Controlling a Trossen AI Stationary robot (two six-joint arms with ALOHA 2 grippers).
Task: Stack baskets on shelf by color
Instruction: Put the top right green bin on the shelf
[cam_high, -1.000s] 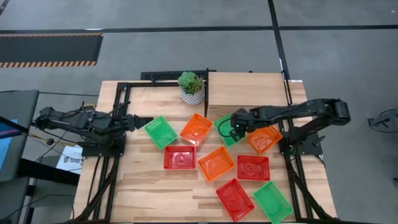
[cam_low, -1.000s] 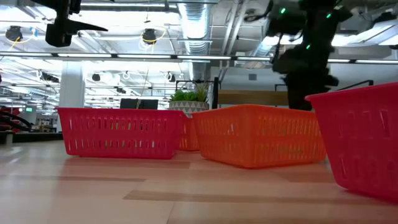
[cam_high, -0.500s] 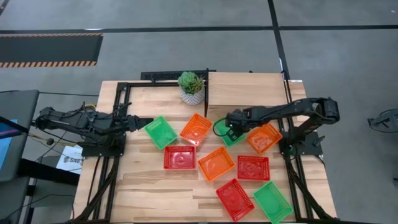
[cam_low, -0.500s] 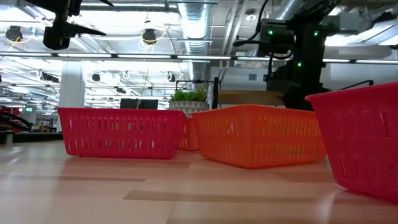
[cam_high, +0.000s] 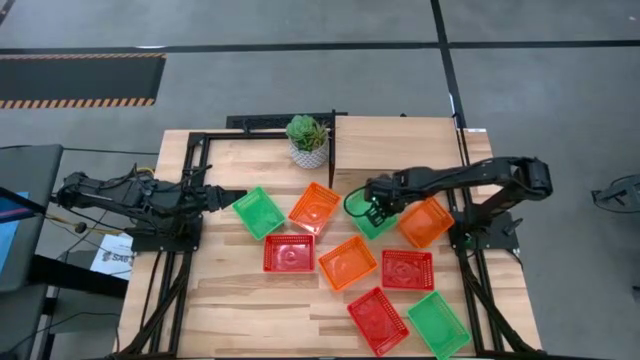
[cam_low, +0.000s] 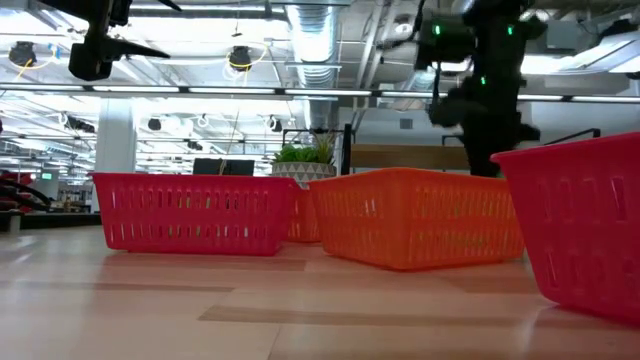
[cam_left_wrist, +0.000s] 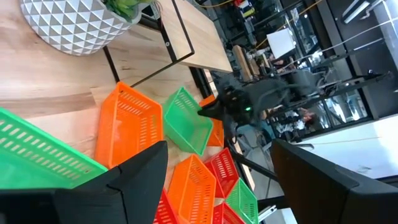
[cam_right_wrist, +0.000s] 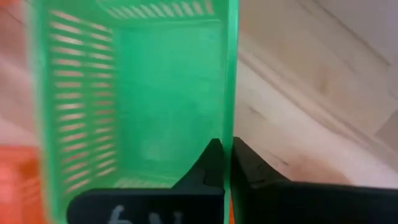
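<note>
As it pinched the green basket (cam_high: 372, 215)'s rim, the right gripper (cam_high: 377, 211) sat crowded: orange baskets (cam_high: 424, 222) at three and nine o'clock.

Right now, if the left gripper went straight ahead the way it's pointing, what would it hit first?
Probably the green basket just ahead of the left gripper, though its height above the table is unclear.

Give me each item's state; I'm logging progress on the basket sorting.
Right gripper: shut on the green basket's wall.
Green basket: gripped, tilted beside an orange basket.
Left gripper: open, waiting at the table's left.
Shelf: no baskets on it.
Other baskets: loose on the table.
</note>
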